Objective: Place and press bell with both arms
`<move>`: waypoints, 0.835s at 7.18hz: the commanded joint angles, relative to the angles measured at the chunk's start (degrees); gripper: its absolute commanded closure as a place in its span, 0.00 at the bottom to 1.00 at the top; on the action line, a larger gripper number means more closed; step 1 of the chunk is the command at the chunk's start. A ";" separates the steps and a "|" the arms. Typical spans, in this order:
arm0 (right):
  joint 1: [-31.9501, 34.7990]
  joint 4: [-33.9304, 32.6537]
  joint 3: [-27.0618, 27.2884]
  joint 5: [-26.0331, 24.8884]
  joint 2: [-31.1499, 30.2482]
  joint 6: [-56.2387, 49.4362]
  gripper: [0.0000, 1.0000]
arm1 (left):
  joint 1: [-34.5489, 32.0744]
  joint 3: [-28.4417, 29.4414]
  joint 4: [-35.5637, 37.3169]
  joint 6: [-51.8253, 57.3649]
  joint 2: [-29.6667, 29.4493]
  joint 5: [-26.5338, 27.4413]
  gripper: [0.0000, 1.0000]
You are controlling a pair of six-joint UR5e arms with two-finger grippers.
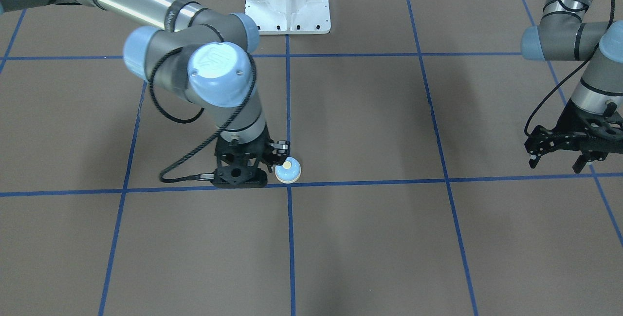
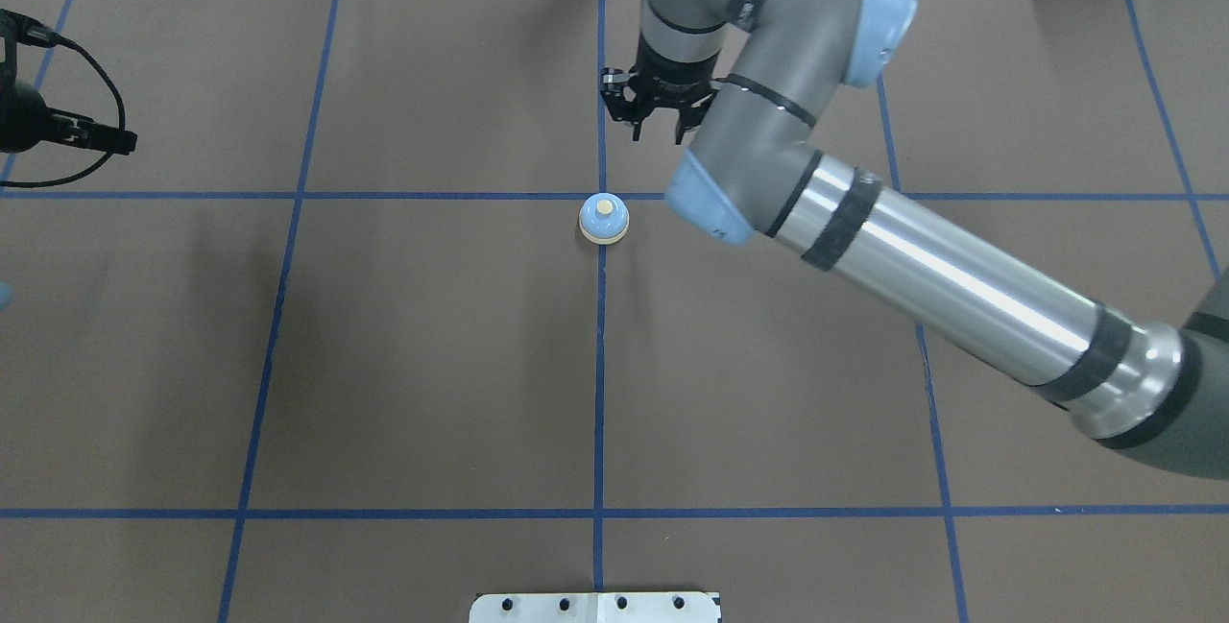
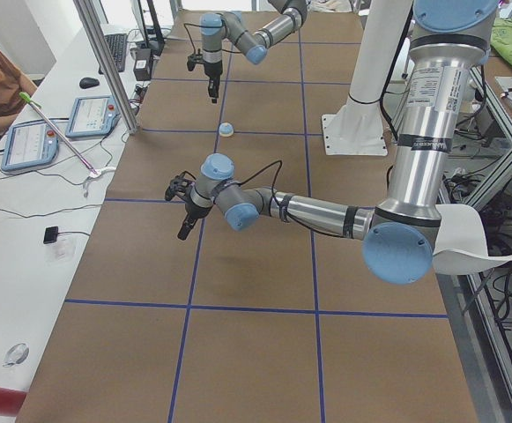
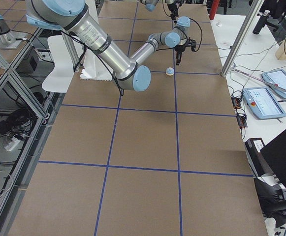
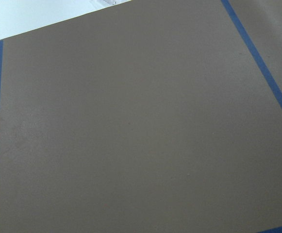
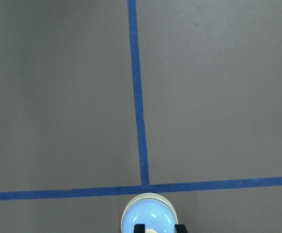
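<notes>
The bell (image 2: 604, 218) stands upright on the table (image 2: 432, 364), right at a crossing of the blue tape (image 2: 599, 393), and nothing touches it; I think this crossing was chosen because both arms can reach it. The right gripper (image 2: 658, 129) hangs above the bell, apart from it, with its fingers apart and holding nothing; in its wrist view the two fingertips frame the button from above, so I judge the placing part as done. The left gripper (image 1: 556, 161) hangs well apart at its own side, fingers spread wide and empty; I believe the pressing falls to it, and for this I would first bring the fingers together, so one firm tip meets the button.
</notes>
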 commanded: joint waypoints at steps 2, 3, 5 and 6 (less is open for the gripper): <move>12.94 -16.71 18.86 2.49 -16.79 -28.82 0.00 | -7.73 -0.13 0.37 10.85 4.88 -7.68 0.00; 16.90 -18.75 21.33 2.49 -21.71 -38.24 0.00 | -12.82 -0.48 4.03 17.95 6.20 -11.20 0.00; 26.03 -18.42 22.50 4.67 -33.65 -57.74 0.00 | -18.83 -4.76 19.80 32.89 9.09 -12.81 0.00; 30.17 -18.42 21.89 5.56 -39.02 -65.94 0.00 | -19.10 -7.75 27.19 35.75 10.42 -13.07 0.00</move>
